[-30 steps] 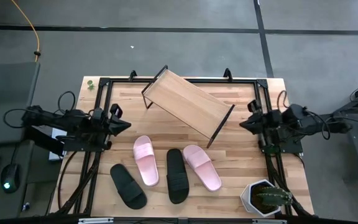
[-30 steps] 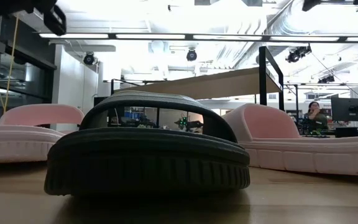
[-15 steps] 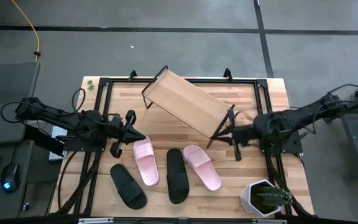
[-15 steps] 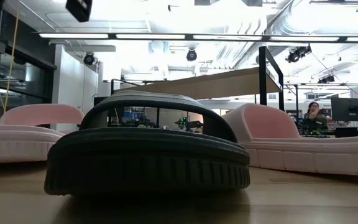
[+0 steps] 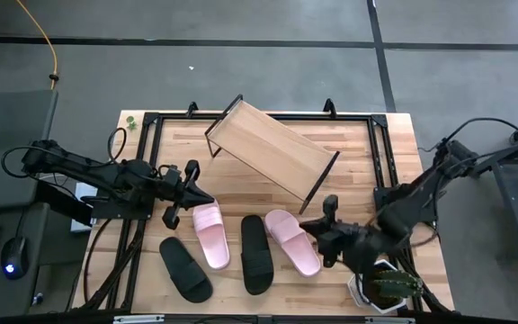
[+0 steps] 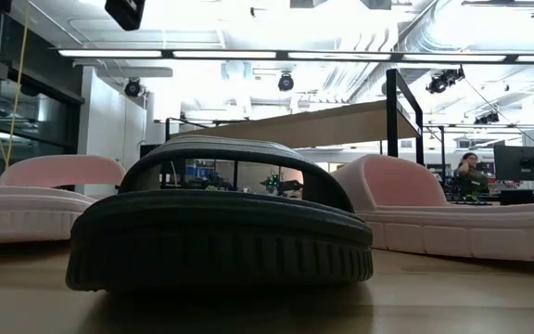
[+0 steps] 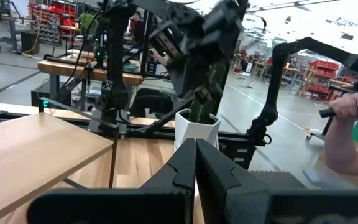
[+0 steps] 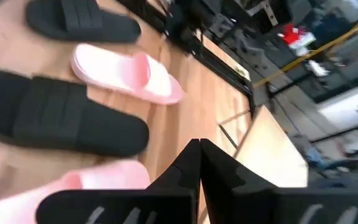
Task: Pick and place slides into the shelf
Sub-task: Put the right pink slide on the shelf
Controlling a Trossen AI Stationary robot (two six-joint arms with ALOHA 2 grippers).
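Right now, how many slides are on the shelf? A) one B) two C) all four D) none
D: the shelf board is bare, and both pink slides and both black slides lie on the table in front of it.
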